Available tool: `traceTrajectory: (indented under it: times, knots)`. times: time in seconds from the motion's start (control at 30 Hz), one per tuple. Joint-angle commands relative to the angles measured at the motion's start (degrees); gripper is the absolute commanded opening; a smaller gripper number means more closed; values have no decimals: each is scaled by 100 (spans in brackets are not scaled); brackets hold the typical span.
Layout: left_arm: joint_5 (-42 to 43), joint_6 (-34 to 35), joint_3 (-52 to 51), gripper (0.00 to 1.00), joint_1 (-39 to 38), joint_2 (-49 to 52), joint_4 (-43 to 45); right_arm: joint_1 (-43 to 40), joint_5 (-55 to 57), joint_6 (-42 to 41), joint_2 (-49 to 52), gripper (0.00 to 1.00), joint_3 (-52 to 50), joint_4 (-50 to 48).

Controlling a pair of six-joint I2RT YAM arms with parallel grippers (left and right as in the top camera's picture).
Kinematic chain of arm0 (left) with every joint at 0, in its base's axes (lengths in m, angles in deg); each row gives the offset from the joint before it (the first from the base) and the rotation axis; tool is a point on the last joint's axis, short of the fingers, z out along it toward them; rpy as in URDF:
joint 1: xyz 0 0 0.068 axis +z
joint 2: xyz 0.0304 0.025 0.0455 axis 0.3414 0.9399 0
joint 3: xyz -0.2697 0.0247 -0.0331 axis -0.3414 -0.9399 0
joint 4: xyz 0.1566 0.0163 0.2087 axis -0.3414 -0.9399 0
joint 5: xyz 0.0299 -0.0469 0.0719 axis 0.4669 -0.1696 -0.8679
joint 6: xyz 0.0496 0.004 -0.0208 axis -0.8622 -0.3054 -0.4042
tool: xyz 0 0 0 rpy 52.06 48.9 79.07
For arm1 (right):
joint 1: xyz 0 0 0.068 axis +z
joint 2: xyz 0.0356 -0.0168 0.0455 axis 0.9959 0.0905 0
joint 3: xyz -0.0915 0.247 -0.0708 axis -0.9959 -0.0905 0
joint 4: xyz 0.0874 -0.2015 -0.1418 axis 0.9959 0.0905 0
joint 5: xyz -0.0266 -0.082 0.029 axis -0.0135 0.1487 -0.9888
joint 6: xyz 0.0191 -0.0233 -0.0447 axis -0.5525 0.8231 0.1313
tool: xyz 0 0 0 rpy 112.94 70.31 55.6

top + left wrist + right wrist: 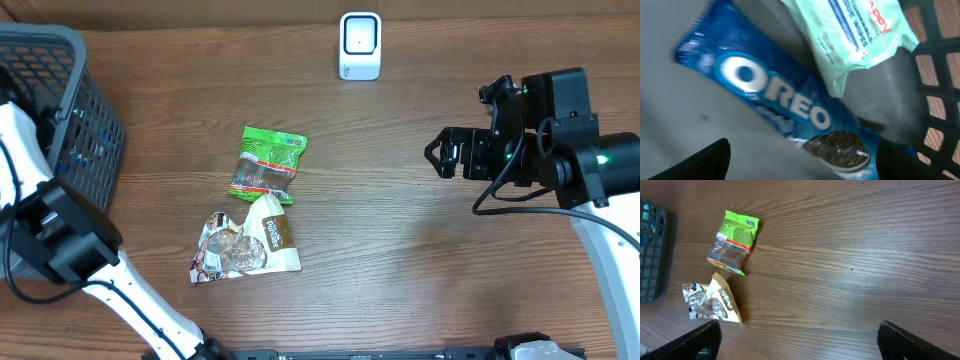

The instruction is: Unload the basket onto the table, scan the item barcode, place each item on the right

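The left gripper (802,152) is hanging inside the grey mesh basket (70,110) at the table's (400,260) far left corner. Its jaws are standing wide with nothing between them. Directly beneath it, on the basket floor, a blue Oreo pack (775,100) is lying flat, and this looks like the item now being reached for. In the left wrist view the pack's long axis is running from upper left to lower right, so it lies oblique to the line between the two fingers rather than square across it. The end with the printed cookie is sitting nearest the gap. A mint-green packet (850,40) is overlapping the pack's upper edge, toward the basket wall.

The right gripper (437,155) is hovering over bare wood toward the right edge, jaws likewise wide and empty, well apart from the basket. The left arm is therefore much the nearer. The white barcode scanner (360,45) is standing at the far edge near the middle, to the right of the basket. A green snack packet (270,165) and a brown-and-white packet (245,245) are lying mid-table. No barcode is showing on the pack's upturned face.
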Motion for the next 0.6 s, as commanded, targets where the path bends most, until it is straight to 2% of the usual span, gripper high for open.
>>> traceTrajectory:
  times: [0.0, 0.33, 0.37, 0.4, 0.43, 0.47, 0.57]
  knots:
    - [-199, 302, 92, 84, 31, 289, 24, 24, -37, 35, -13, 100, 146, 33]
    - [-177, 785, 79, 82, 26, 828, -55, 24, -35, 20, -13, 100, 144, 61]
    - [-177, 809, 76, 77, 24, 837, -61, 24, -37, 17, -13, 100, 144, 61]
    - [-125, 807, 79, 40, 24, 837, -81, 24, -37, 17, -13, 100, 144, 61]
    - [-68, 800, 81, 18, 26, 835, -101, 24, -37, 17, -13, 100, 144, 61]
    - [-7, 804, 92, 4, 26, 820, -162, 24, -37, 17, -13, 100, 146, 61]
    - [175, 802, 149, 4, 55, 776, -278, 24, -35, 17, -13, 100, 144, 48]
